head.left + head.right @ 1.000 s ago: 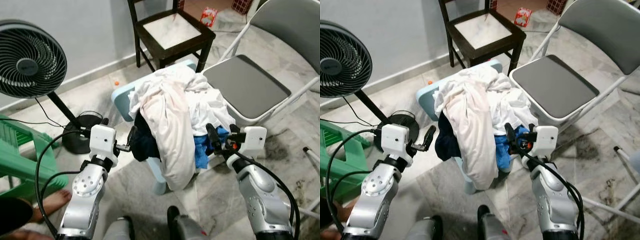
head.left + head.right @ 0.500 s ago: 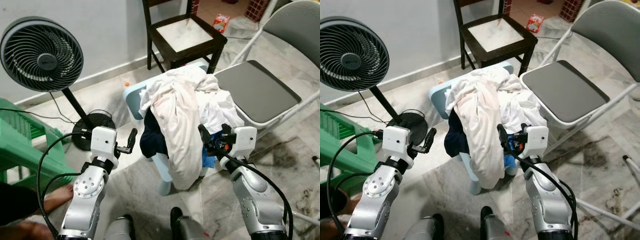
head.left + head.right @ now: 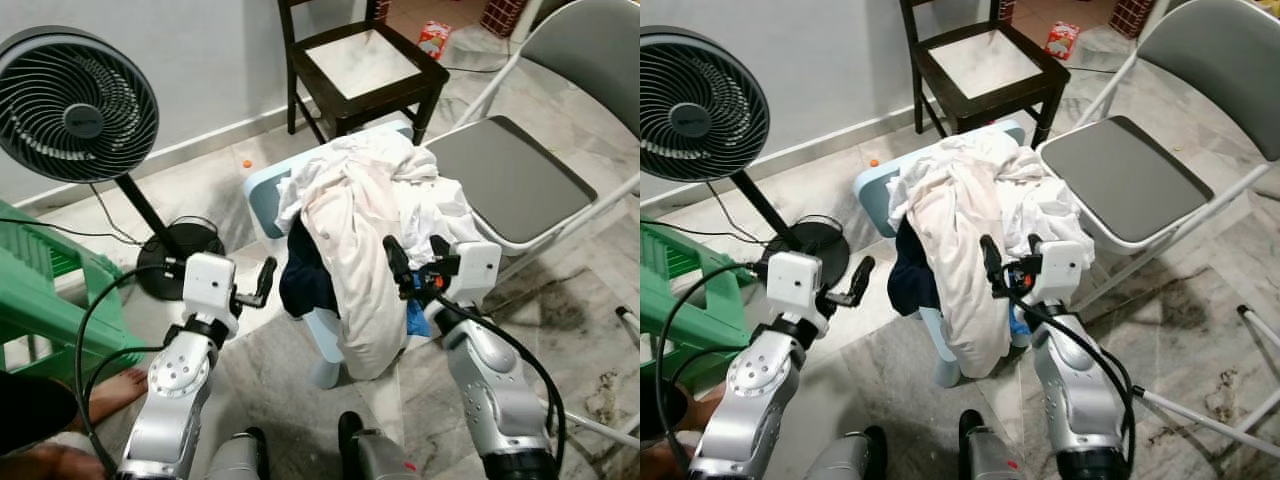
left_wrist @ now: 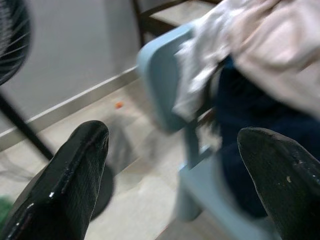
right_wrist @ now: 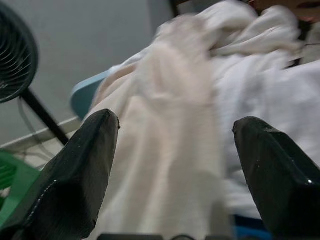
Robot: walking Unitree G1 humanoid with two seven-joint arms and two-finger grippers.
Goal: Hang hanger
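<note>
1. The left hand (image 3: 263,282) is hovering just beside the near-left edge of the clothes pile (image 3: 350,205), with its fingers spread wide and holding nothing.
2. The right hand (image 3: 414,262) is hovering at the near-right edge of the same pile, with its fingers also spread wide and empty.
3. The pile is lying heaped on a light-blue stool (image 3: 262,186). White and cream garments are draping over a navy garment (image 3: 303,278).
4. The hanger cannot be made out. It is judged to be hidden in or under the pile.
5. A hanger is expected to be handling as a light, stiff and somewhat slippery item. Loose cloth is likely to be snagging on it. Taking hold at the neck below the hook, or on one shoulder arm, is advised.
6. A grey folding chair (image 3: 505,175) and a dark wooden chair (image 3: 365,62) are standing beyond the stool.
</note>
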